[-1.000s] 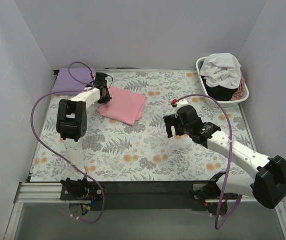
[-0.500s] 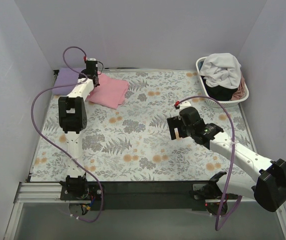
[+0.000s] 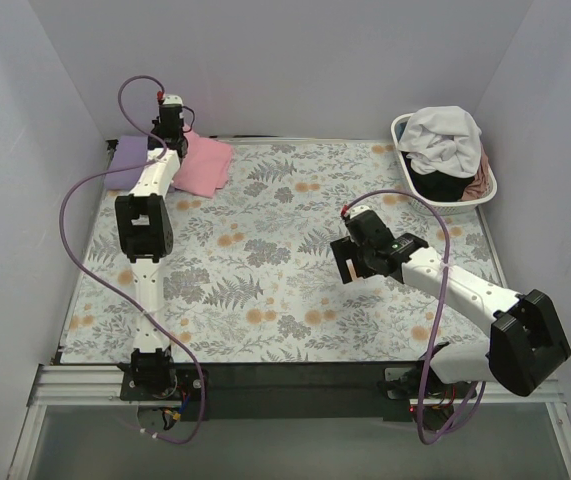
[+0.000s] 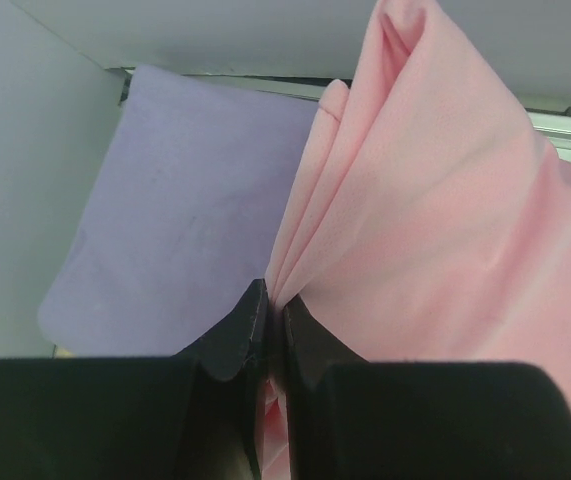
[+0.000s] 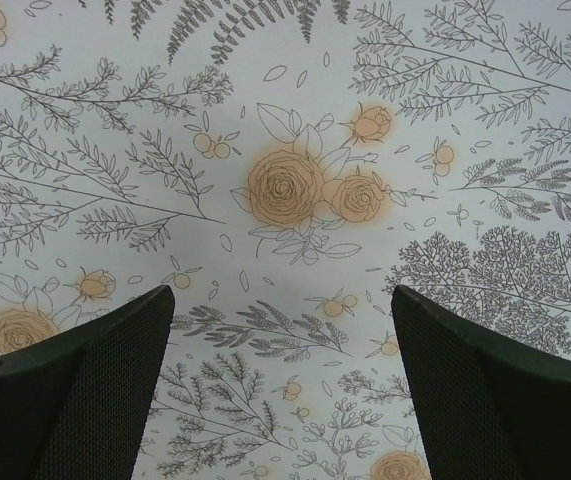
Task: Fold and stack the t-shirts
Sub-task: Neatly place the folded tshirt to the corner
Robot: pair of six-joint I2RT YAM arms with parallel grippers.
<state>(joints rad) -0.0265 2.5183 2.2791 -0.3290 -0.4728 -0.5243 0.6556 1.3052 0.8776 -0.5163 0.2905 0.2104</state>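
Observation:
A folded light pink t-shirt (image 3: 203, 166) lies at the back left, its left edge over the folded lavender t-shirt (image 3: 128, 157) in the corner. My left gripper (image 3: 175, 138) is shut on the pink shirt's edge; in the left wrist view the pink cloth (image 4: 435, 220) is pinched between the black fingers (image 4: 235, 335), with the lavender shirt (image 4: 180, 215) beside it. My right gripper (image 3: 351, 259) is open and empty above the middle right of the floral table cover (image 5: 285, 190). White, black and dusty pink shirts (image 3: 445, 140) are heaped in the basket.
A white slatted laundry basket (image 3: 408, 160) stands at the back right corner. Grey walls close the table on three sides. Purple cables loop from both arms. The floral cover (image 3: 265, 280) spans the table.
My left gripper has carried the pink t-shirt from the middle left back and left, onto the lavender shirt's edge. My right arm has shifted slightly and turned its gripper.

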